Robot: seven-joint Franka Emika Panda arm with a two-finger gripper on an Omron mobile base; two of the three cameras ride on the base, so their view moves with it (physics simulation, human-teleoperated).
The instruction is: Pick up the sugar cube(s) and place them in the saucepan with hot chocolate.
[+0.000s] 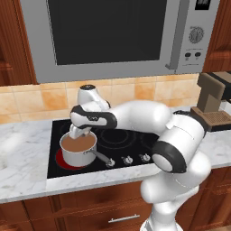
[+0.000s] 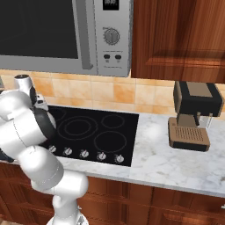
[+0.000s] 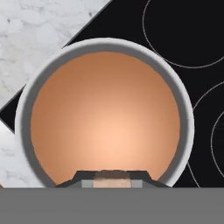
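Seemingly near the drop, the hand (image 1: pixel 76 134) hung over the saucepan (image 1: pixel 79 149), fingers held apart by a small tan cube.

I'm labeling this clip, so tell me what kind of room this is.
A home kitchen, computer-rendered. A black glass cooktop is set into a marble counter, a microwave hangs above it, and a coffee machine stands beside it.

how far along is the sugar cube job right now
Carry looks done: the gripper hangs over the round steel saucepan of brown hot chocolate on the black cooktop. In hand: jaws shut on a small tan cube. Left: release into the pan.
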